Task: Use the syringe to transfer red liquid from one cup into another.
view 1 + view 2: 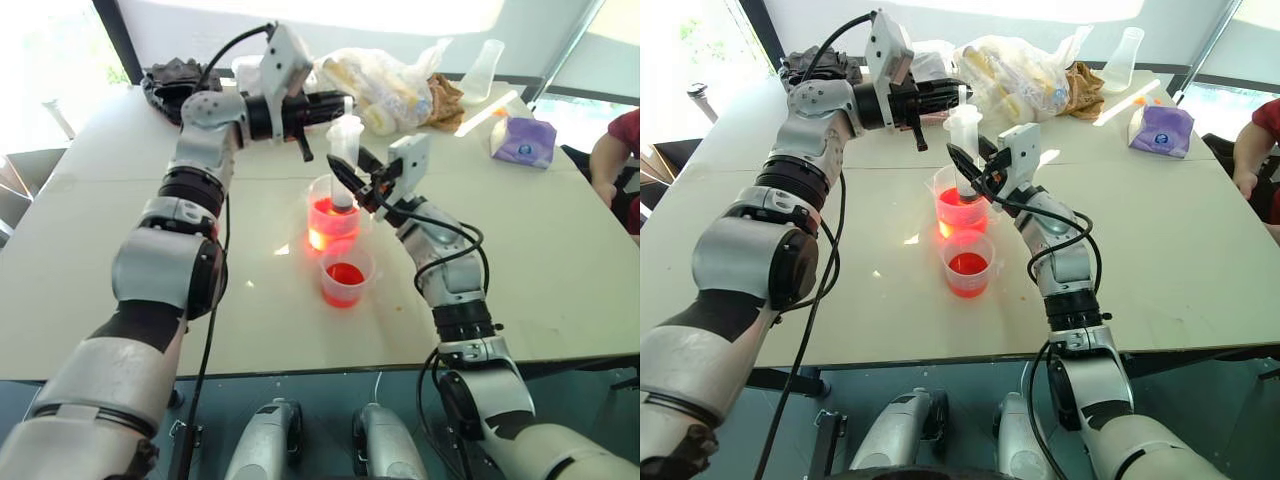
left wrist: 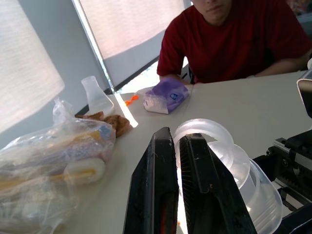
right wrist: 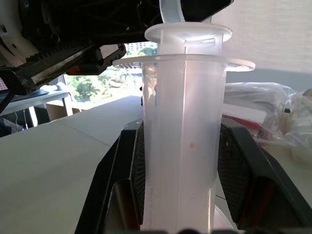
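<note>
The clear syringe (image 1: 345, 140) stands upright with its lower end inside the taller handled beaker (image 1: 318, 188), which holds glowing red liquid (image 1: 330, 225). My right gripper (image 1: 345, 178) is shut on the syringe barrel (image 3: 183, 146), one finger on each side. My left gripper (image 1: 343, 104) reaches in level from the left and is shut on the plunger's ring handle (image 2: 204, 134) at the top. The short handleless cup (image 1: 346, 280) stands just in front of the beaker, also with red liquid in it.
At the back of the white table (image 1: 540, 260) lie a plastic bag of items (image 1: 385, 85), a clear flask (image 1: 482, 70), a purple tissue pack (image 1: 525, 140) and a black object (image 1: 170, 80). A person in a red shirt (image 2: 234, 39) sits at the right edge.
</note>
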